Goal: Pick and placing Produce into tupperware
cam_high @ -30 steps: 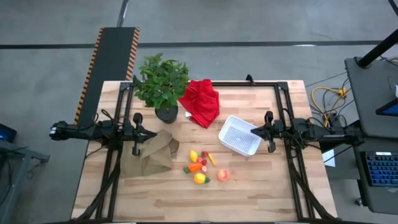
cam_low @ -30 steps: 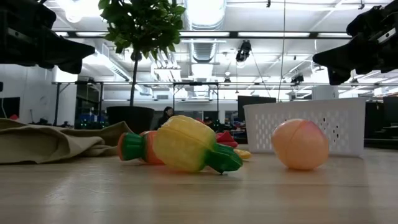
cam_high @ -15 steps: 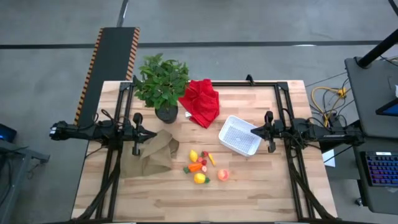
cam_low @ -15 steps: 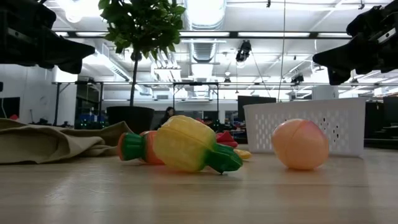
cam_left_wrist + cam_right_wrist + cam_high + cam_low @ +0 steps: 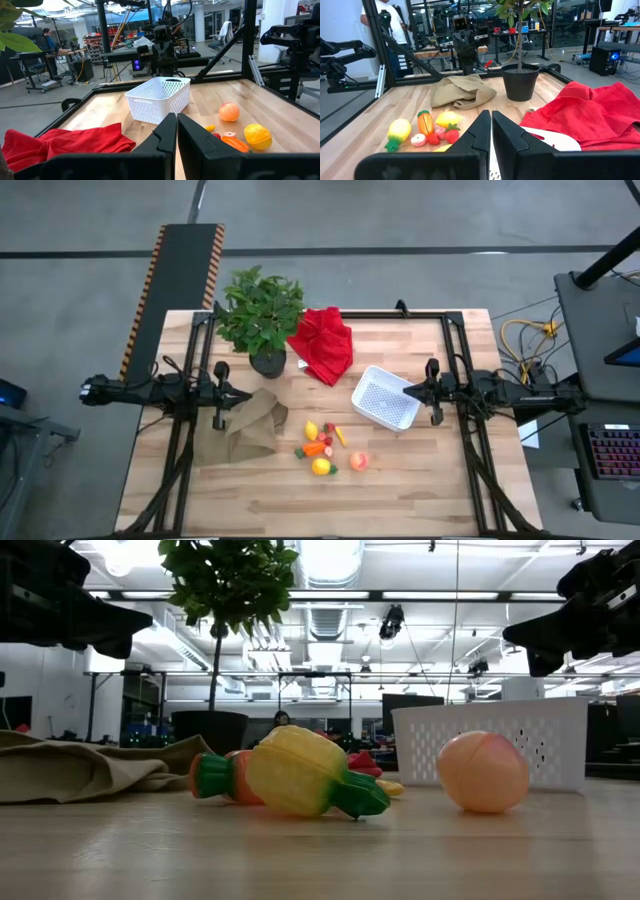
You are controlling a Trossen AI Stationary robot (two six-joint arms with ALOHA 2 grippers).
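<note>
The produce (image 5: pixel 325 448), several tiny toy fruits and vegetables, lies in a loose cluster on the wooden table, with a pink peach (image 5: pixel 359 461) at its right. The low view shows the peach (image 5: pixel 482 772) and a yellow, green-tipped piece (image 5: pixel 300 772) resting on the tabletop. The white tupperware (image 5: pixel 386 398) stands to the far right of the cluster. My left gripper (image 5: pixel 242 394) is shut and empty, held above the tan cloth. My right gripper (image 5: pixel 406 391) is shut and empty, held above the tupperware's right edge (image 5: pixel 555 140).
A tan brown cloth (image 5: pixel 245 428) lies left of the produce. A red cloth (image 5: pixel 322 342) and a potted plant (image 5: pixel 262 315) sit toward the far edge. Black frame rails run along the table's left, right and far sides. Bare wood lies near the table's front edge.
</note>
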